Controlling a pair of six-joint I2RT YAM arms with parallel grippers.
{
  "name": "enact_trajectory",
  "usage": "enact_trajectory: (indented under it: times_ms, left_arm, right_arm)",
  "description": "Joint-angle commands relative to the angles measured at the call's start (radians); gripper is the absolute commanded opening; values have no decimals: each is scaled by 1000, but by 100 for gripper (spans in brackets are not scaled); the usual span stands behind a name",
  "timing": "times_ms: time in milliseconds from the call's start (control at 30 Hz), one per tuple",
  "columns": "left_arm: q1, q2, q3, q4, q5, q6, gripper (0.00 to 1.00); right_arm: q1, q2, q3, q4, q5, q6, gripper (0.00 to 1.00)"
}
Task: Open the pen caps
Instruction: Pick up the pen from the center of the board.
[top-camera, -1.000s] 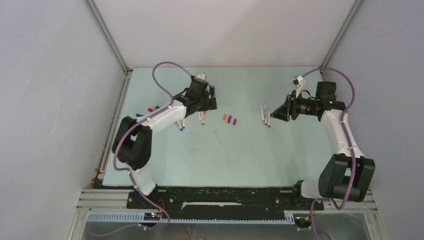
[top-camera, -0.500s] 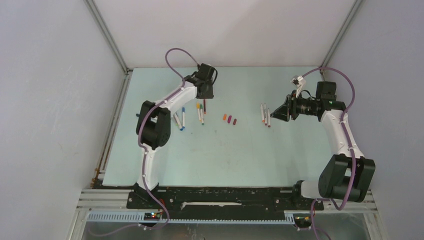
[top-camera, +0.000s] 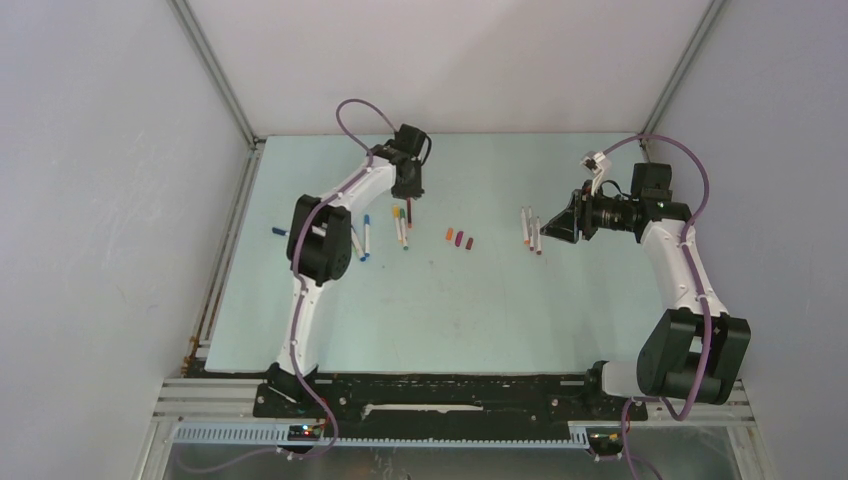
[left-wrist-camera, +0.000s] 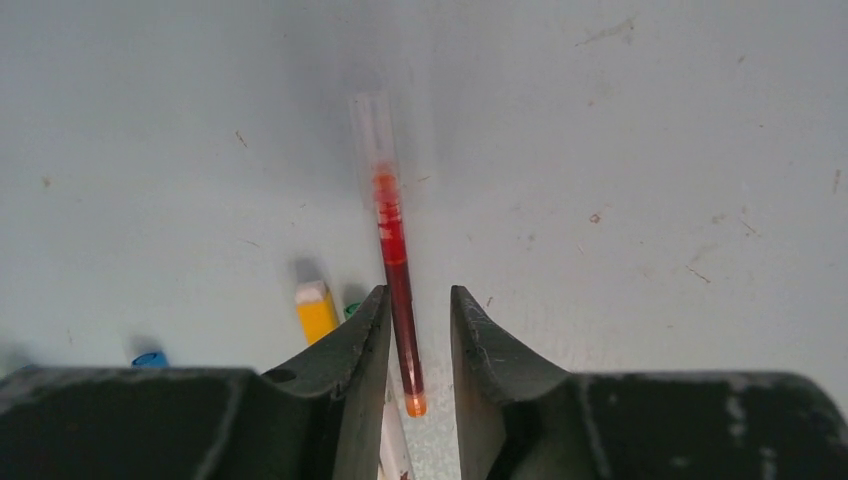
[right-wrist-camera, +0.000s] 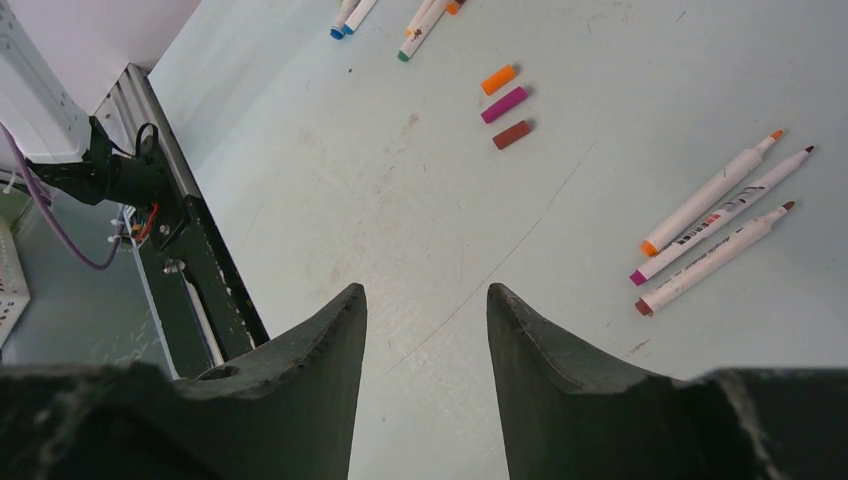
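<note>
Pale-green table: left gripper straddles a red pen, whether clamped I cannot tell; right gripper parted, empty.

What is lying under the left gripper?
A red pen runs between the fingers of the left gripper. Beside it a yellow cap and a blue cap peek out. The gripper body covers their barrels.
</note>
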Motion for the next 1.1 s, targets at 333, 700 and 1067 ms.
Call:
enact_trajectory:
  times_ms: [333,700,1067]
  left_arm:
    - [18,85,110,-78,46,22,29]
    - [19,145,190,-180,52,36,28]
    - [-8,164,223,-299,-19,65,25]
  right_arm:
    - [11,-2,2,19,4,3,50]
    - [11,1,2,25,12,17,50]
    - [9,-2,2,28,10,23,51]
